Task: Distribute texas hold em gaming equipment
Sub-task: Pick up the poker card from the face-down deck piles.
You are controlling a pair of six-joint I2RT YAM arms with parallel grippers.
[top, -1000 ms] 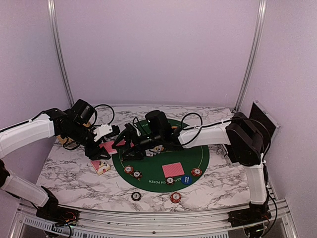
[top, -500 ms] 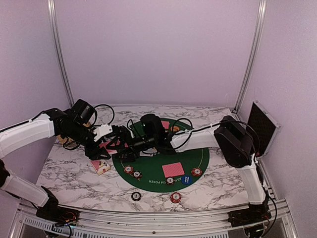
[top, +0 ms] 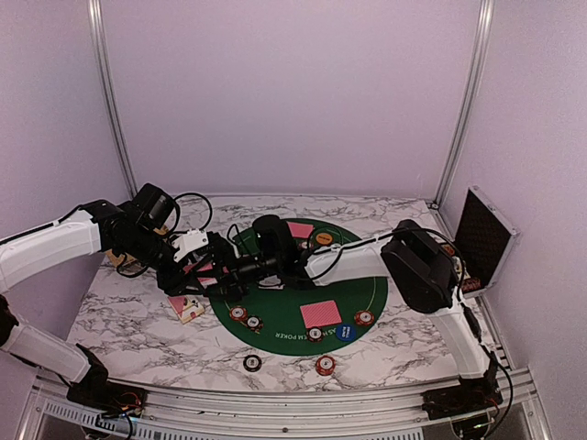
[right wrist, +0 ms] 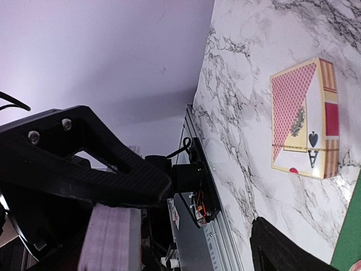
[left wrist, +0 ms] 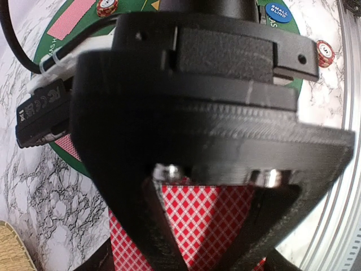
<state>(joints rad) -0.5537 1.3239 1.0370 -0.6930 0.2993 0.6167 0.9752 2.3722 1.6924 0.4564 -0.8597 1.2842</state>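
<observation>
At mat's left edge, top view: green mat (top: 367,291); L gripper (top: 193,269) clamped on deck (left wrist: 208,226); R gripper (top: 220,275) just beside it, jaws spread wide, nothing held. Deck judged light, thin, slick and bendy. Pinch one card by a free edge, else several slide off. L wrist view alone shows checkered backs betw. fingers. R wrist and top views show card box (right wrist: 307,118) face. Chips (top: 239,313) clear from top and in L wrist view.

Counted from above: seven poker chips (top: 324,365), one blue button (top: 345,332), two loose face-down cards (top: 320,313), one card box (top: 188,307), one green mat (top: 284,310), one black case (top: 481,240).
</observation>
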